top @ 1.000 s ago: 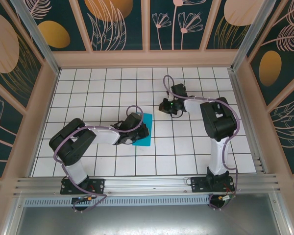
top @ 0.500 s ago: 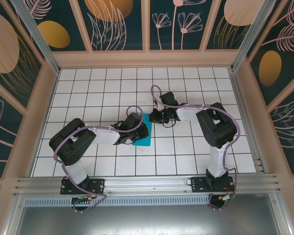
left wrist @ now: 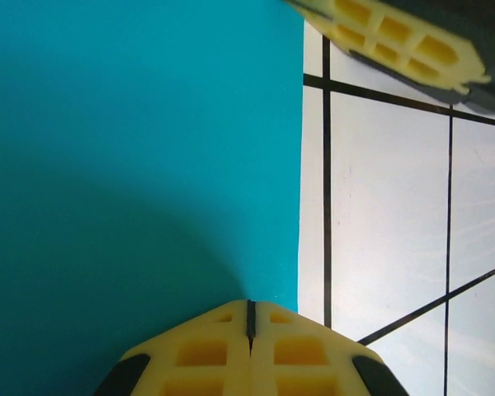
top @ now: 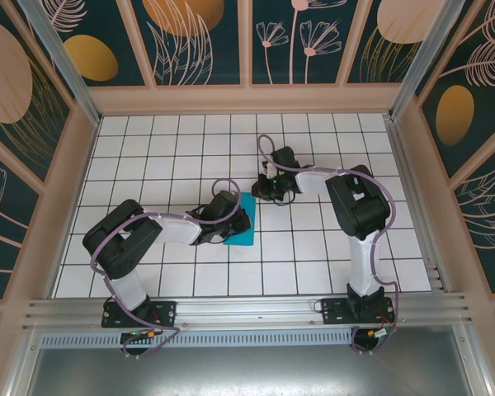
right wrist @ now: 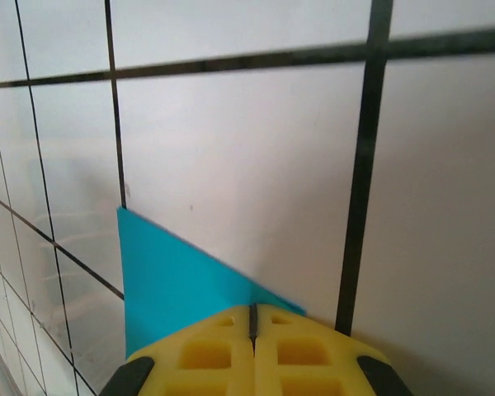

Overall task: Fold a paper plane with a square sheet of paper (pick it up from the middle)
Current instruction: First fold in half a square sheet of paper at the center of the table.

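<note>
Tiled table (top: 330, 247): the square sheet of paper (top: 246, 234) lies flat mid-table, partly under the left arm. Left gripper (left wrist: 250, 328), jaws together, presses on the sheet near one edge, and right gripper (right wrist: 252, 323), also closed, sits at a corner. Judged step: pinning for an early crease. Next, the right jaws stay closed to press along the sheet's edge.

No words, labels, brands or numbers can be read anywhere, not on the walls, the floor, the arms or the paper.
</note>
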### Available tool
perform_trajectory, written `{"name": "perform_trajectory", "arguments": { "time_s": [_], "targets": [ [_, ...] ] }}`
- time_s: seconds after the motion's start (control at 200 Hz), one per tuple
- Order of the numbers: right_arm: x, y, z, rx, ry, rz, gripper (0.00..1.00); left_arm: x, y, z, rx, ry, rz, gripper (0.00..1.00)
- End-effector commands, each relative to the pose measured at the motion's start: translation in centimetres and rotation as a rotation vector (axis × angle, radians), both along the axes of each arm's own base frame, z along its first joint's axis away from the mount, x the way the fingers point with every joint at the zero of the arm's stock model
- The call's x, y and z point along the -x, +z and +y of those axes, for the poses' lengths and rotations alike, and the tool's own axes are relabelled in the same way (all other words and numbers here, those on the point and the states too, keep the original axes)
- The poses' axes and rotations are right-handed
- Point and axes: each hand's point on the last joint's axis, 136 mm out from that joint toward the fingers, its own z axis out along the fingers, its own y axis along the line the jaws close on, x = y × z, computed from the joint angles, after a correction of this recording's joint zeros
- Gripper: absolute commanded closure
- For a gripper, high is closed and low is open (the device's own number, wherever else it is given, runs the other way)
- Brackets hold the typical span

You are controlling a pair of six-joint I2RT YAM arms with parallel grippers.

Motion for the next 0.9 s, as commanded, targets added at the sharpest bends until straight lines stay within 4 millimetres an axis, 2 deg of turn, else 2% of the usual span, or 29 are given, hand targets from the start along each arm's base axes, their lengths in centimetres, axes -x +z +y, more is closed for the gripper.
{"name": "perform_trajectory", "arguments": {
  "time_s": [0.0,0.12,0.2,0.325,0.405,0.47,0.766,0.806,0.891],
  "targets": [
    [-5.3,-0.3,-3.0,0.096,-0.130,-0.125,1.00,4.2,-5.4,3.7,-0.166,0.000,0.188,1.00],
    [-4.6,1.9,-2.2,0.047,-0.099,-0.153,1.00,3.9,-5.0,3.3,-0.155,0.000,0.178,1.00],
    [-2.5,3.2,-1.4,0.015,-0.060,-0.161,1.00,3.6,-4.7,3.0,-0.145,0.002,0.170,1.00],
    [1.3,3.8,-0.2,-0.033,-0.009,-0.133,1.00,3.1,-3.7,2.5,-0.121,0.003,0.148,1.00],
    [3.0,3.2,0.3,-0.036,0.012,-0.105,1.00,2.7,-2.9,2.1,-0.100,0.003,0.129,1.00],
    [3.5,2.5,0.2,-0.030,0.016,-0.085,1.00,2.3,-2.1,1.6,-0.082,0.000,0.109,1.00],
    [3.6,-0.7,-0.1,0.035,0.042,-0.033,1.00,0.6,1.6,-0.7,0.038,-0.040,-0.004,1.00],
    [3.6,-1.1,-0.1,0.046,0.047,-0.031,1.00,0.2,3.3,-1.2,0.073,-0.047,-0.045,1.00],
    [3.6,-1.8,-0.2,0.066,0.059,-0.023,1.00,-0.4,4.8,-1.8,0.103,-0.060,-0.091,0.93]
  ]
}}
